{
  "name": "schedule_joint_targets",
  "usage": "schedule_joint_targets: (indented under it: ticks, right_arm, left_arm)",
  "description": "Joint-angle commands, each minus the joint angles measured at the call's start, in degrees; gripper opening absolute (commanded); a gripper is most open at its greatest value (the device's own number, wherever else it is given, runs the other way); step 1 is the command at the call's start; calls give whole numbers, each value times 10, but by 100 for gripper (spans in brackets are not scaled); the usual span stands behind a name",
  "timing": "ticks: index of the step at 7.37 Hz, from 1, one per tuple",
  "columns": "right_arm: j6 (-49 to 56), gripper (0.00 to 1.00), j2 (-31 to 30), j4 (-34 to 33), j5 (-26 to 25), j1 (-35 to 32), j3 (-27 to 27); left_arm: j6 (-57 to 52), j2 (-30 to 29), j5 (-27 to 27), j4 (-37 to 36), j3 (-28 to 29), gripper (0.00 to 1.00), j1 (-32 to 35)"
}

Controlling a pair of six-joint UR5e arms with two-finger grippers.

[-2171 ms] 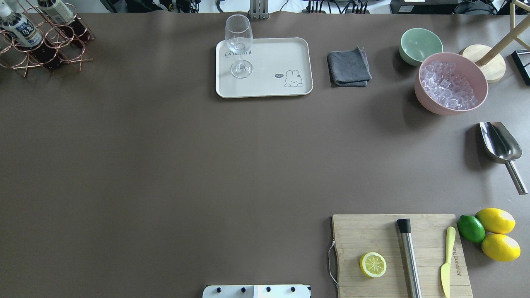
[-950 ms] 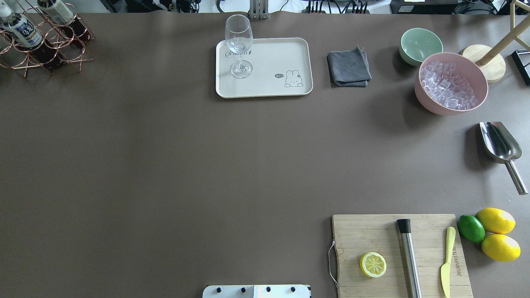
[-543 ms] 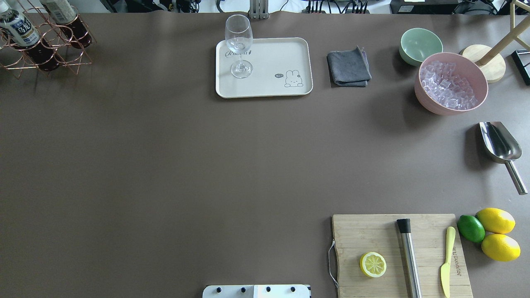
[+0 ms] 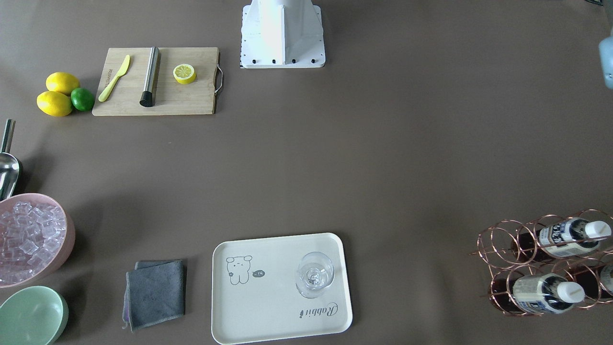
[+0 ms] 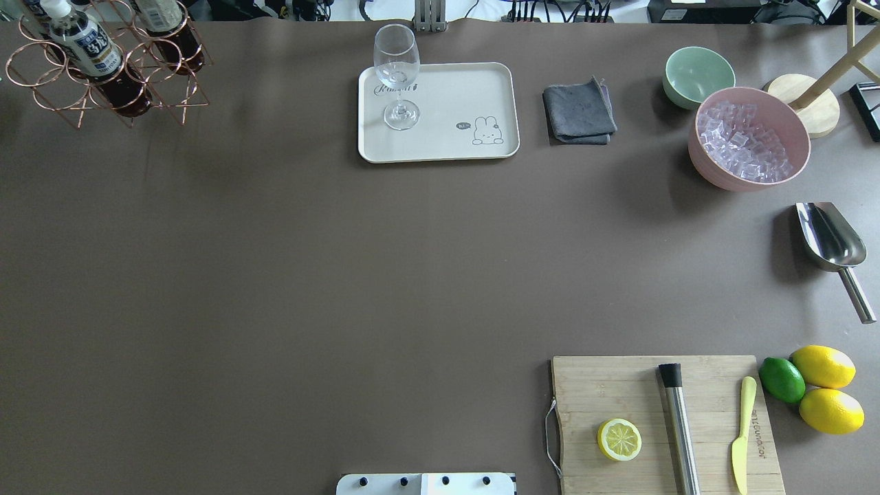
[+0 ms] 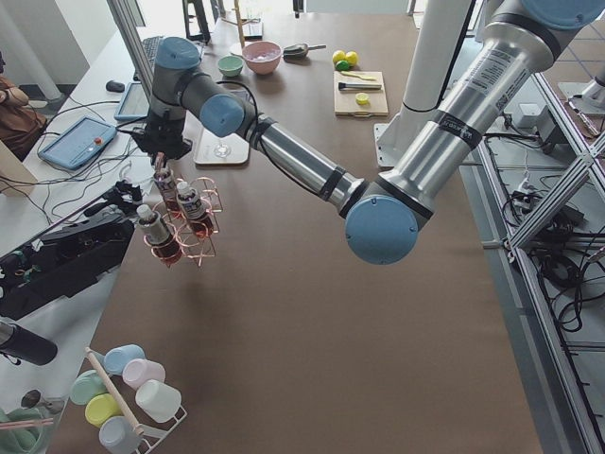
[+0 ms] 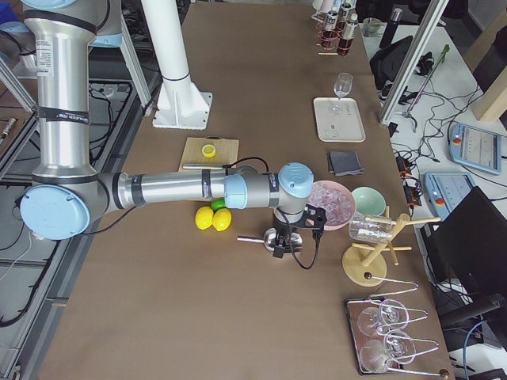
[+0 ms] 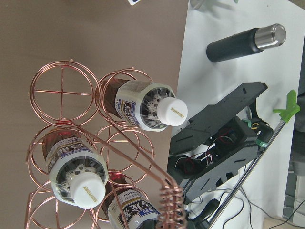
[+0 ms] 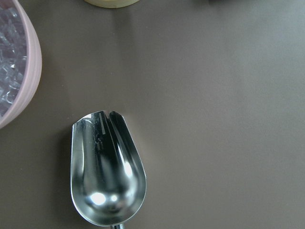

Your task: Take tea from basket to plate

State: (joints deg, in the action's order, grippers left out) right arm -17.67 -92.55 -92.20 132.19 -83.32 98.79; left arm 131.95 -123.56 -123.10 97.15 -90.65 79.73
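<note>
The basket is a copper wire rack holding three tea bottles with white caps, at the table's far left corner. In the front view the basket sits at the right with the tea. In the left side view my left gripper is at the top of the basket; it is closed on the handle. The left wrist view looks down on the tea and the coiled handle. The cream plate carries a stemmed glass. My right gripper hovers over a metal scoop.
A grey cloth, a green bowl and a pink bowl of ice lie right of the plate. A wooden board with a lemon half, a steel muddler and a yellow knife lies near right, beside two lemons and a lime.
The basket with its bottles has moved to the right in the overhead view, toward the plate. Nothing else has moved.
</note>
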Motion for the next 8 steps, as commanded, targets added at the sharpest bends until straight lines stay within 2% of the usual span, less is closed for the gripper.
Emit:
schedule_joint_targets:
  ticks: [1,2,3,4,5,6,8]
  right_arm:
    - [0,100,0,0,3,0,-1]
    - [0,100,-1,-3,7,0,-1]
    - [-2,100,1,2,7,3,-6]
    - [0,100,10,24,30,17,0]
    - [0,100,14,76,39,41,-6]
    - [-4,100,13,132,36,76,-9]
    - [-2,100,14,200,60,81,-21]
  left_arm:
    - [63,-3,5,-151,-197,0,-93]
    - [100,-7,5,-199,-253,0,-130]
    - [136,-32,5,-230,-275,0,-158]
    - [160,-74,5,-258,-277,0,-194]
    - [175,-102,8,-262,-277,0,-229]
    - [208,-129,45,-263,-277,0,-276]
    - [238,-140,143,-265,-272,0,-368]
